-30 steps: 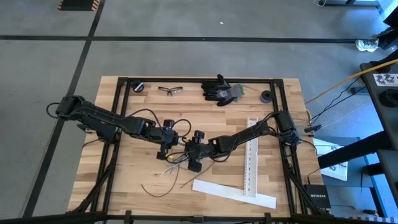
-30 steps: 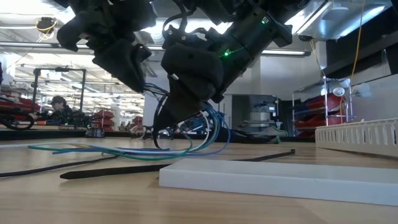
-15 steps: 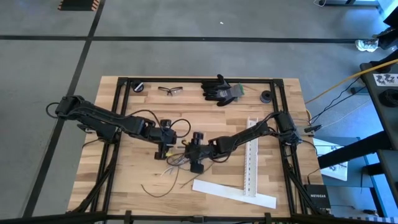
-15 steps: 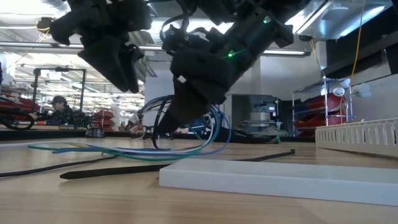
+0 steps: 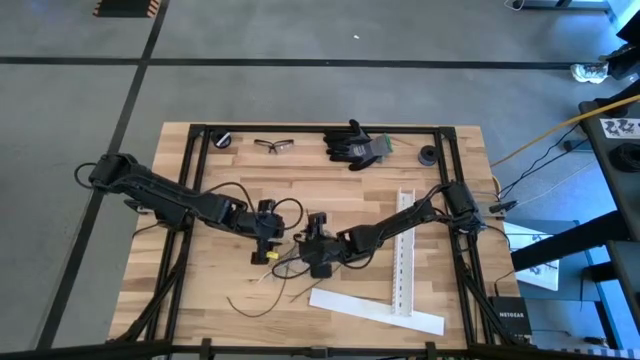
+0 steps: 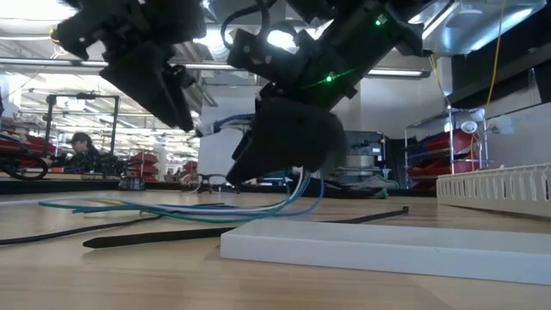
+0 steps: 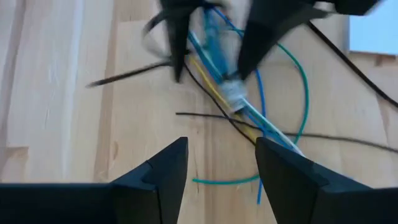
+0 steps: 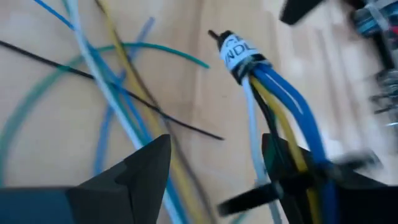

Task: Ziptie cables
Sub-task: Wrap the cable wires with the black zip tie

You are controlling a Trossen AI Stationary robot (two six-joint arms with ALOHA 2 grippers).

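Now left gripper [image 7: 217,168] has released cables [image 7: 245,112].

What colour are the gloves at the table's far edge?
Black, with a greyish cuff; the gloves show best in the high view.

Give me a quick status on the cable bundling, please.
Left gripper open, empty. Right gripper open, straddling blue-and-yellow wire bundle. Thin black plastic ziptie loose on wooden table.
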